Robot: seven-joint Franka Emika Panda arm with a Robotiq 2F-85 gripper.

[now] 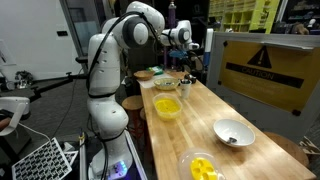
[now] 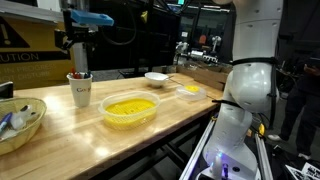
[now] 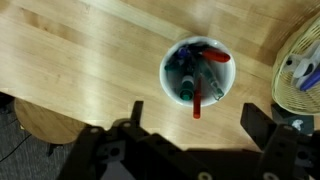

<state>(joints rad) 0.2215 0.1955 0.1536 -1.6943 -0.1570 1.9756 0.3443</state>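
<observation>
A white cup (image 3: 198, 72) holding several markers, red, green and dark, stands on the wooden table (image 3: 80, 50). One red marker (image 3: 197, 95) leans out over the cup's rim. My gripper (image 3: 195, 120) hangs open and empty straight above the cup, with its two black fingers spread wider than the cup. In an exterior view the gripper (image 2: 78, 52) sits a short way above the cup (image 2: 80, 88) and does not touch it. It also shows in the exterior view from the far end of the table (image 1: 188, 48).
A wicker basket (image 3: 300, 60) with items lies beside the cup, also seen at the table's near corner (image 2: 20, 120). A yellow bowl (image 2: 130, 108), a white bowl (image 2: 155, 77) and a small yellow container (image 2: 190, 91) stand along the table. A stool (image 3: 40, 120) is below the edge.
</observation>
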